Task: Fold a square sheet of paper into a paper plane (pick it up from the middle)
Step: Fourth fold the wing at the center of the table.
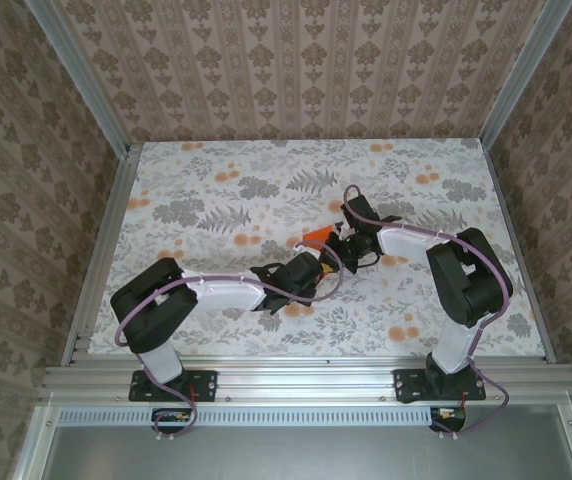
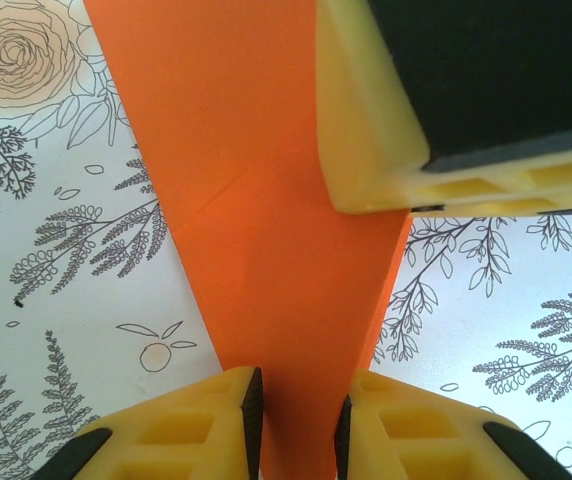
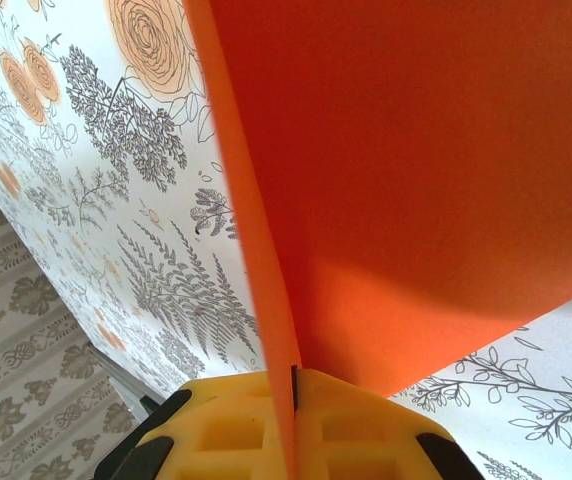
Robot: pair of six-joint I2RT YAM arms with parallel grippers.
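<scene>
The square sheet of paper (image 1: 315,236) is folded into a narrow, tapering bright orange piece and is held up near the middle of the table. My right gripper (image 1: 342,246) is shut on it. In the right wrist view its jaws (image 3: 294,378) pinch a folded edge, and the orange paper (image 3: 416,180) fans upward. My left gripper (image 1: 318,264) meets it from the left. In the left wrist view its jaws (image 2: 299,395) stand a little apart, with the paper's narrow end (image 2: 266,200) running between the pads. One yellow finger of the right gripper (image 2: 376,150) presses on the paper from the upper right.
The floral tablecloth (image 1: 216,200) covers the table inside patterned walls. An aluminium frame (image 1: 306,378) runs along the near edge by the arm bases. Both arms converge at the centre, their cables looping close together.
</scene>
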